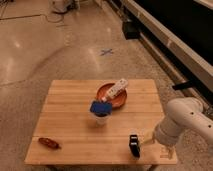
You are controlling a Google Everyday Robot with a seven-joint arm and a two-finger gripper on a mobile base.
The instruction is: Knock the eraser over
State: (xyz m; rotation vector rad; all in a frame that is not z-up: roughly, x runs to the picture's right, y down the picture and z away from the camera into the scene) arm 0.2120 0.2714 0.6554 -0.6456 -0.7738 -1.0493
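Note:
The eraser (134, 145), a small black leaning block, stands near the front right edge of the wooden table (70, 125). My gripper (149, 142) is just to the right of the eraser, at about its height and very close to it. I cannot tell whether they touch. The white arm (182, 120) reaches in from the right, over the table's right front corner.
An orange bowl (109, 96) with a white oblong bar (116, 89) resting on it stands at the back middle. A flat blue pad (100, 107) lies on a clear cup (101, 119) in front of the bowl. A red-brown object (49, 143) lies front left.

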